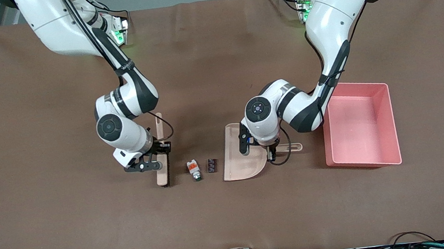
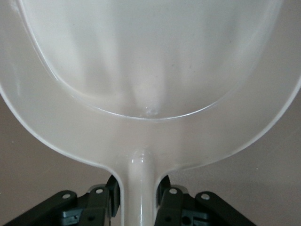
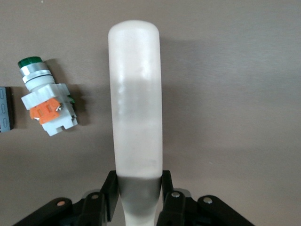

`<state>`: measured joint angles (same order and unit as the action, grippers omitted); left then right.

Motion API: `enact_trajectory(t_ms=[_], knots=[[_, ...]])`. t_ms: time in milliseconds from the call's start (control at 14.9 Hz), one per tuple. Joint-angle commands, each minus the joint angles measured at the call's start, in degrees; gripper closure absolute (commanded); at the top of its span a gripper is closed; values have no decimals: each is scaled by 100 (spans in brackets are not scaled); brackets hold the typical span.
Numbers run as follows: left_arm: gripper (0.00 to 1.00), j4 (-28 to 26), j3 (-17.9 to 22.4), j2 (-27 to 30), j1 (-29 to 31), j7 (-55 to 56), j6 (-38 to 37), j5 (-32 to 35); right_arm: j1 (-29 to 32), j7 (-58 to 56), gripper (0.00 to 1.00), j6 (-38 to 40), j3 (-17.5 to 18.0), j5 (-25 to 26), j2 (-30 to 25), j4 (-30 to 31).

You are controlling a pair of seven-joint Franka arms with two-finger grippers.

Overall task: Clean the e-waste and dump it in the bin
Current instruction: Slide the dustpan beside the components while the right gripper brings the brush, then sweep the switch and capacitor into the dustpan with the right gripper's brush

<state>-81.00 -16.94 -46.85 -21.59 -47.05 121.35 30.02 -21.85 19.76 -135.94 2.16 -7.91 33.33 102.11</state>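
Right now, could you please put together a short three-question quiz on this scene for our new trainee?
1. True or false: the left gripper is shut on the dustpan handle.
2. What does the right gripper hold?
A. the pink bin
B. the brush
C. the dark chip
3. Fill in: the white-and-orange component and the chip lie on the table between the brush and the ____.

Key:
1. True; the left wrist view shows the fingers clamping the handle.
2. B
3. dustpan
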Motion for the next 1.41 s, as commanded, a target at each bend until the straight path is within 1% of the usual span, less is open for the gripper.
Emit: enact_trajectory(t_ms=[0, 201, 336, 738, 1007, 1141, 1342], knots=[[99, 102, -2, -44, -20, -59, 38, -58, -187, 203, 99, -30, -40, -87, 279, -340], [100, 102, -2, -35, -21, -50, -6, -102, -328, 309, 99, -30, -32, -122, 403, -473], [100, 93, -2, -26, -21, -41, -33, -110, -416, 309, 99, -143, -40, -202, 447, -482], [100, 93, 6, 9, 23, -67, -50, -40, -574, 283, 99, -214, -32, -202, 499, -490], [100, 102, 6, 9, -3, -76, -384, -67, -724, 300, 99, -214, -32, -254, 543, -578], [100, 102, 15, 9, 6, -76, -384, -67, -846, 301, 99, -258, -32, -403, 605, -622], [100, 111, 33, -17, -3, -85, -384, -75, -1005, 309, 99, -425, -32, -807, 675, -710]])
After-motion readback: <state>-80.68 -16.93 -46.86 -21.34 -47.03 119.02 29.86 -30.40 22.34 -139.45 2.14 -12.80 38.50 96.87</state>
